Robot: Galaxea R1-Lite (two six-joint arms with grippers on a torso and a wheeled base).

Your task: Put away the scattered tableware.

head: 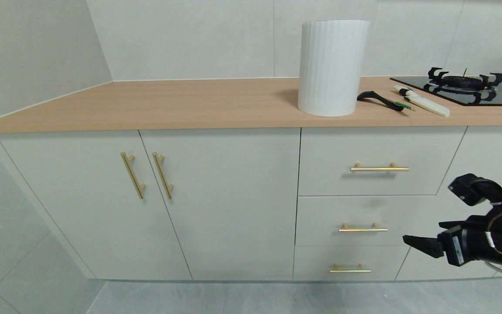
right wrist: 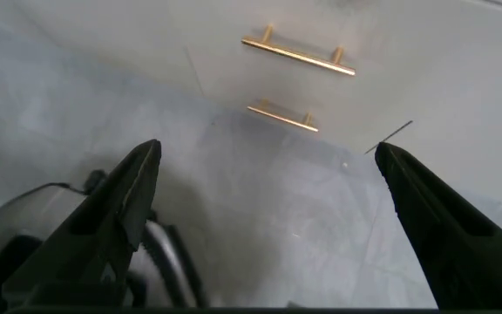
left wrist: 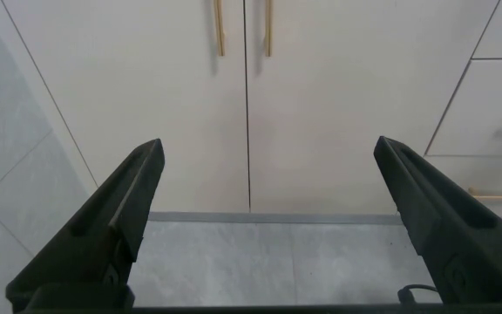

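Status: left pincer (left wrist: pixel 268 153) spread, empty | right pincer (right wrist: pixel 268 153) same | utensils (head: pixel 381 100) (type unclear)

Right gripper (right wrist: pixel 266 148): black fingers (right wrist: pixel 116 214) spread wide apart. Between fingers, grey floor (right wrist: pixel 268 235). Beyond fingertips, pale drawer fronts (right wrist: pixel 434 61) reaching down to floor. On fronts, two gold bar handles: nearer handle (right wrist: pixel 281 117) just past fingertips, farther handle (right wrist: pixel 299 55) beyond it, both roughly parallel, centred between fingers.
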